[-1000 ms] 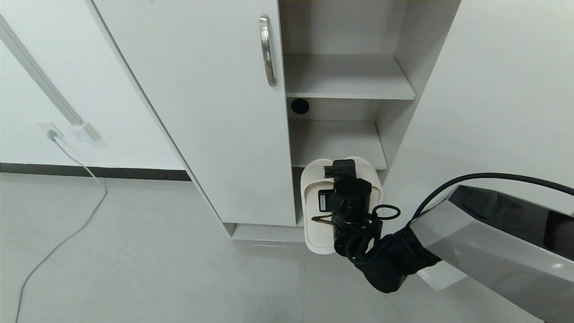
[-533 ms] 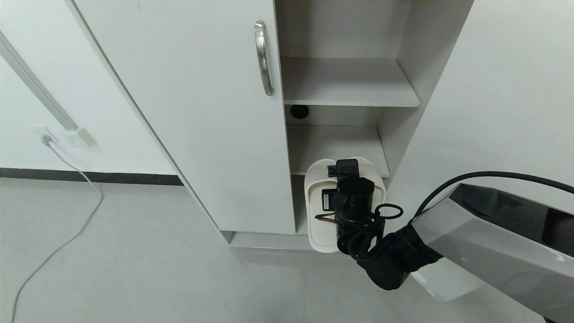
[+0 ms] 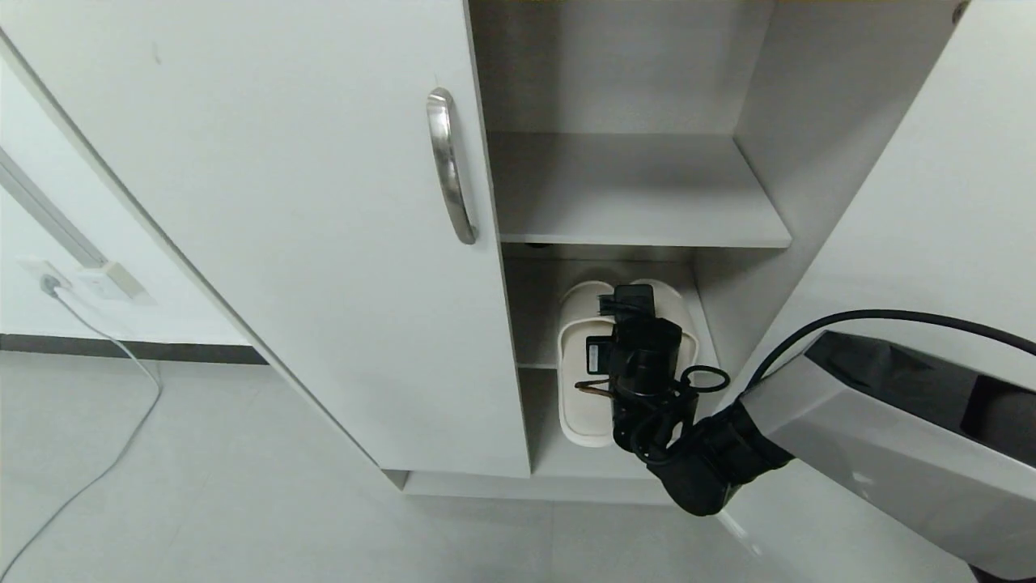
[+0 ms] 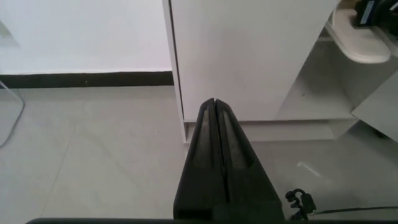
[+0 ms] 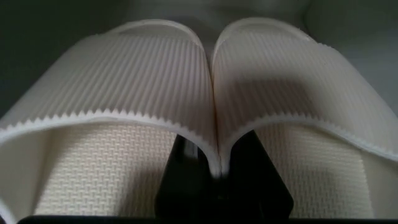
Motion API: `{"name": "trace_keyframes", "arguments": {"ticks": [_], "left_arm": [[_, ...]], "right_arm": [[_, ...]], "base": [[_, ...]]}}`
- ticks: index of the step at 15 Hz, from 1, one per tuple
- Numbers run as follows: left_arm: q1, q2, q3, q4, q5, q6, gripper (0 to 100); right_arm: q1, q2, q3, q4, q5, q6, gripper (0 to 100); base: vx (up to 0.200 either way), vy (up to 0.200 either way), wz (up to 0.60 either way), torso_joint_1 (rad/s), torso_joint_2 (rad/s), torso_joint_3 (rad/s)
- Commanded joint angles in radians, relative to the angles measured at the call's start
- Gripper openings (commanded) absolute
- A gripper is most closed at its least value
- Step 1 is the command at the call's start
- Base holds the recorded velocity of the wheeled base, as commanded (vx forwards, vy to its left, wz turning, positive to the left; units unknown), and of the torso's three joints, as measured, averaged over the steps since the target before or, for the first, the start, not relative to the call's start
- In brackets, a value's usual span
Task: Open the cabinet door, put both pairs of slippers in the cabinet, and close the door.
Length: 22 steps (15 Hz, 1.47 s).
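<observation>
Cabinet (image 3: 777, 162) stands at my 12 o'clock, its left door (image 3: 283, 243) closed and the right bay open. In the compartment below the upper shelf (image 3: 631, 186) I see the cream slippers (image 3: 584, 389) side by side, long axis 6 to 12, toes toward 12, heels poking out at 6. My right gripper (image 5: 216, 171) pinches both inner strap edges together. My left gripper (image 4: 214, 124) has its fingers pressed together, holding nothing.
</observation>
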Motion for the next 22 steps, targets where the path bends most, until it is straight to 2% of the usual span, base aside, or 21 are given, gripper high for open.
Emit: {"name": "trace_keyframes", "arguments": {"ticks": [1, 4, 8, 15, 22], "left_arm": [[0.0, 0.001, 0.0, 0.0, 0.0, 0.0, 0], [-0.002, 0.001, 0.002, 0.0, 0.0, 0.0, 0], [0.0, 0.001, 0.0, 0.0, 0.002, -0.002, 0], [0.0, 0.001, 0.0, 0.0, 0.003, -0.012, 0], [0.0, 0.001, 0.0, 0.0, 0.005, -0.02, 0]], "right_arm": [[-0.005, 0.031, -0.026, -0.004, 0.008, 0.001, 0], [-0.012, 0.055, -0.055, -0.003, 0.017, 0.001, 0], [-0.031, 0.098, -0.173, 0.031, 0.023, -0.001, 0], [-0.063, 0.146, -0.385, 0.218, 0.051, -0.001, 0], [-0.077, 0.184, -0.446, 0.246, 0.058, -0.001, 0]], "base": [[0.0, 0.0, 0.0, 0.0, 0.0, 0.0], [0.0, 0.0, 0.0, 0.0, 0.0, 0.0], [0.0, 0.0, 0.0, 0.0, 0.0, 0.0], [0.0, 0.0, 0.0, 0.0, 0.0, 0.0], [0.0, 0.0, 0.0, 0.0, 0.0, 0.0]]}}
